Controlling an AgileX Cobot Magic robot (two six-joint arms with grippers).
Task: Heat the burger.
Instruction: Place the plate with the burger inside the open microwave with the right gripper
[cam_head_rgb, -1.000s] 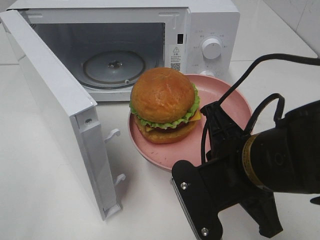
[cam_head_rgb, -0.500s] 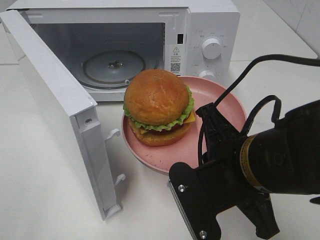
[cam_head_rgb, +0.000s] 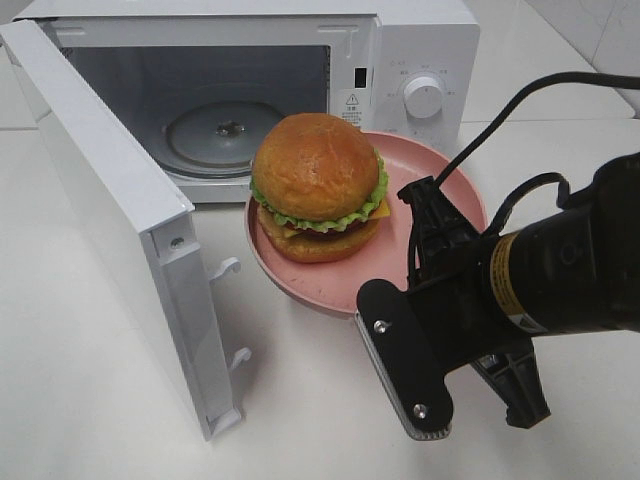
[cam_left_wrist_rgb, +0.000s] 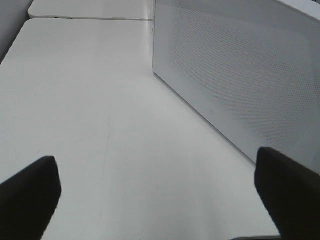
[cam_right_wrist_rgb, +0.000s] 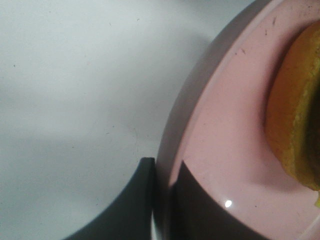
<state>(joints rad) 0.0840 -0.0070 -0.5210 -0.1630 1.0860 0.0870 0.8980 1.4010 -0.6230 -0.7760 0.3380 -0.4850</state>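
While right claw grips 1 plate; 1 burger; 1 microwave

Right gripper black; arm black, yellow band, looped cables, silver screws.

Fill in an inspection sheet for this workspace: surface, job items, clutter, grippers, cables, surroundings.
surface: white table, small dark specks and faint scratches
job's things: burger upright on pink plate, just in front of the microwave; door swung wide open
clutter: nothing seen
grippers: right gripper shut on the plate rim; left gripper open over the table, holding nothing
cables: black cable loops above the plate's far side
surroundings: nothing seen
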